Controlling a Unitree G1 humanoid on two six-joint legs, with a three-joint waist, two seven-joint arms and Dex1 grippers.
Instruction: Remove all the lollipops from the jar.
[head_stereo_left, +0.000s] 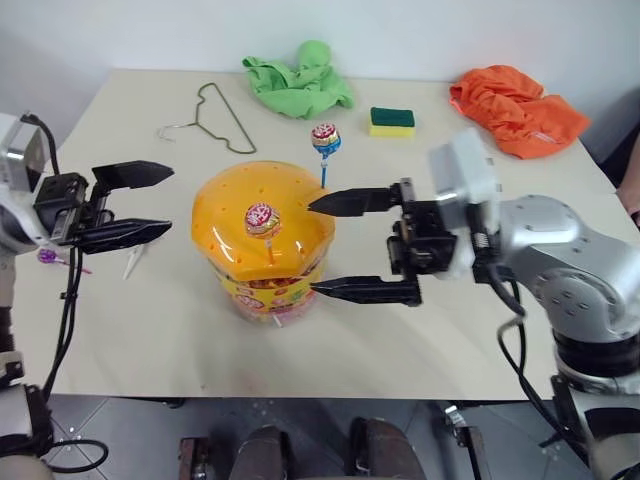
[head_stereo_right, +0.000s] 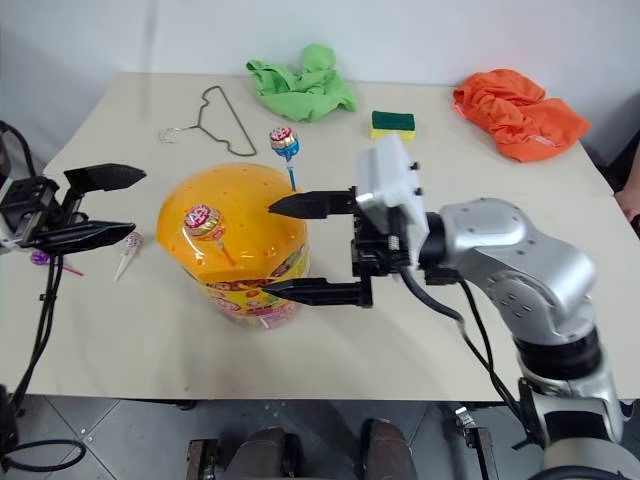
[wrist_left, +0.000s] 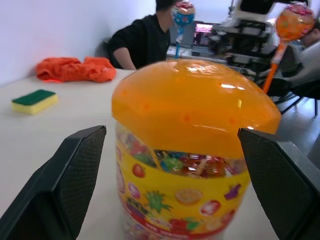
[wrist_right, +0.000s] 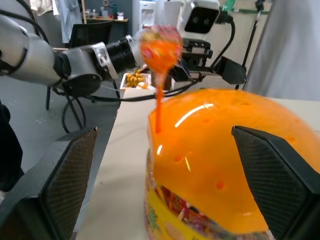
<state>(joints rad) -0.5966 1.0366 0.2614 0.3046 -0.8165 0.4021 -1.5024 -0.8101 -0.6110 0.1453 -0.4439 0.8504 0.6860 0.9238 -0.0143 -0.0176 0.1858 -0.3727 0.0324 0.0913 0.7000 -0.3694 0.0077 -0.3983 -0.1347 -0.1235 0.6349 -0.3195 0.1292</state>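
Two lollipops (head_stereo_left: 263, 221) stand in the jar (head_stereo_left: 265, 240) lid; two lie left of it. Left gripper (head_stereo_left: 128, 205) and right gripper (head_stereo_left: 345, 245), both wide, flank the jar; a squeeze might tip it.

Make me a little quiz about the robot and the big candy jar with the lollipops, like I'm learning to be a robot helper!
1. True or false: the left gripper and right gripper are both open.
2. How many lollipops stand in the jar's orange lid?
3. Which lies on the table beside the left gripper? A) a lollipop with a white stick B) the sponge C) the wire hanger

Key:
1. True.
2. Two: an orange-stick lollipop and a blue-stick lollipop.
3. A.
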